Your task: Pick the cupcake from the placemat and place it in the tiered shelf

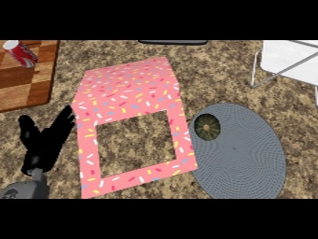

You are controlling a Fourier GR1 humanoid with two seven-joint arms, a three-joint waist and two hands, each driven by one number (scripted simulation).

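Observation:
A small cupcake (pixel 207 126) with a dark olive top sits at the left edge of a round grey placemat (pixel 244 154). The white tiered shelf (pixel 299 60) with grey metal legs stands at the upper right. My left hand (pixel 44 140) rests at the lower left, fingers straight and pointing up, well left of the cupcake and holding nothing. My right hand does not show.
A pink sprinkle-patterned frame (pixel 130 93) with a square opening lies in the middle of the speckled counter (pixel 216 60). At the upper left a red soda can (pixel 21 52) stands on a wooden chequered board (pixel 10 84). A dark object (pixel 173 42) sits at the top edge.

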